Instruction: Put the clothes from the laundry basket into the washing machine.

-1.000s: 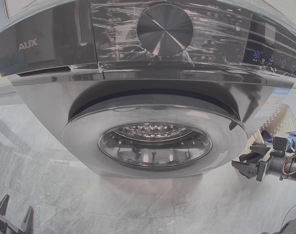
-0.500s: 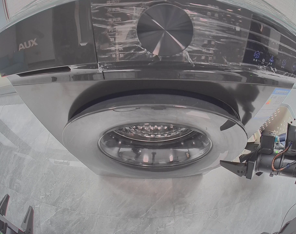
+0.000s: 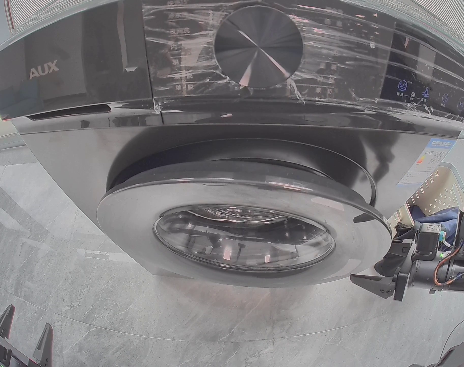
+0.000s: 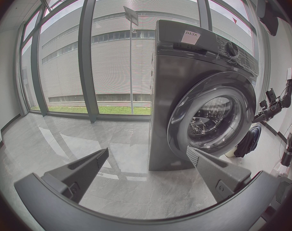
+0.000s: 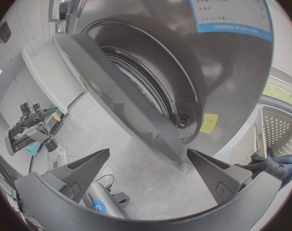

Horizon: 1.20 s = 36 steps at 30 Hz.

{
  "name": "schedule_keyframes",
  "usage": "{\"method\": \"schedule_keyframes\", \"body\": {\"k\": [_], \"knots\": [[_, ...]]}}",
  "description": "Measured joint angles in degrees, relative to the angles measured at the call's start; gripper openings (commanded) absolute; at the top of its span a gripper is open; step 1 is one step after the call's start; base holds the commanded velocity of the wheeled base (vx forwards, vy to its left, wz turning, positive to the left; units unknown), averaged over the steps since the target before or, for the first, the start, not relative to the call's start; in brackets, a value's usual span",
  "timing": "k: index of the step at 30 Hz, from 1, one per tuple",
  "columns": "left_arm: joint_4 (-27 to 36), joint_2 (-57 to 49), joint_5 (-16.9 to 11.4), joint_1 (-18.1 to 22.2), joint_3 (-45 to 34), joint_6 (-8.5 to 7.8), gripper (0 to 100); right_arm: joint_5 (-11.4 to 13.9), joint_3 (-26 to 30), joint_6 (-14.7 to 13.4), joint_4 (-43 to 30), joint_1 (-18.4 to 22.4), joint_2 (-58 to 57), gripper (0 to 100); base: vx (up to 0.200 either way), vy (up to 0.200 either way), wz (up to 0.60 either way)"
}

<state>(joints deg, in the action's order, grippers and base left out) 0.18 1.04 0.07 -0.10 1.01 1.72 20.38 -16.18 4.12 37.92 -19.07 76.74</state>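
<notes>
The grey washing machine (image 3: 89, 149) fills the head view, and its round glass door (image 3: 242, 230) stands ajar, swung out on its right side. My right gripper (image 3: 370, 272) is open beside the door's right edge. In the right wrist view, the door rim (image 5: 136, 113) lies between the fingers of that gripper (image 5: 147, 153), and the drum opening (image 5: 152, 81) shows behind it. The white laundry basket (image 3: 441, 189) stands to the right of the machine with dark blue clothes (image 3: 441, 219) in it. My left gripper (image 3: 29, 318) is open and low at the front left, far from the machine.
Grey tiled floor (image 3: 191, 312) stretches in front of the machine. In the left wrist view, large windows (image 4: 114, 64) stand behind the machine (image 4: 184, 81), and dark clothes (image 4: 248, 141) hang over the basket at its right side.
The door has swung out from shut to ajar on its right side. My right gripper went left and up to the door edge, then dropped slightly with it. The left arm stayed still.
</notes>
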Motion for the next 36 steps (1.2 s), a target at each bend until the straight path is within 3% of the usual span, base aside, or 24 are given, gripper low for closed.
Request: {"method": "schedule_keyframes", "body": {"k": [10, 19, 25, 30, 36], "knots": [[0.0, 0.0, 0.0, 0.0, 0.0, -0.06, 100, -0.4, -3.1, 0.1, 0.5, -0.3, 2.3, 100, -0.180, 0.000, 0.00], [0.0, 0.0, 0.0, 0.0, 0.0, -0.28, 100, -0.4, -0.3, 0.1, 0.0, -1.6, 1.3, 100, 0.000, 0.000, 0.00], [0.0, 0.0, 0.0, 0.0, 0.0, -0.28, 100, -0.5, -1.3, 0.1, 0.4, -1.5, 1.0, 100, 0.000, 0.000, 0.00], [0.0, 0.0, -0.1, 0.0, 0.0, -0.33, 100, -0.5, -2.5, 0.1, 0.6, -1.7, 2.4, 100, -0.200, 0.000, 0.00], [0.0, 0.0, -0.1, -0.1, 0.0, -0.30, 100, -0.4, -0.9, -0.1, 0.5, -3.9, 3.3, 100, 0.000, 0.000, 0.00]]}}
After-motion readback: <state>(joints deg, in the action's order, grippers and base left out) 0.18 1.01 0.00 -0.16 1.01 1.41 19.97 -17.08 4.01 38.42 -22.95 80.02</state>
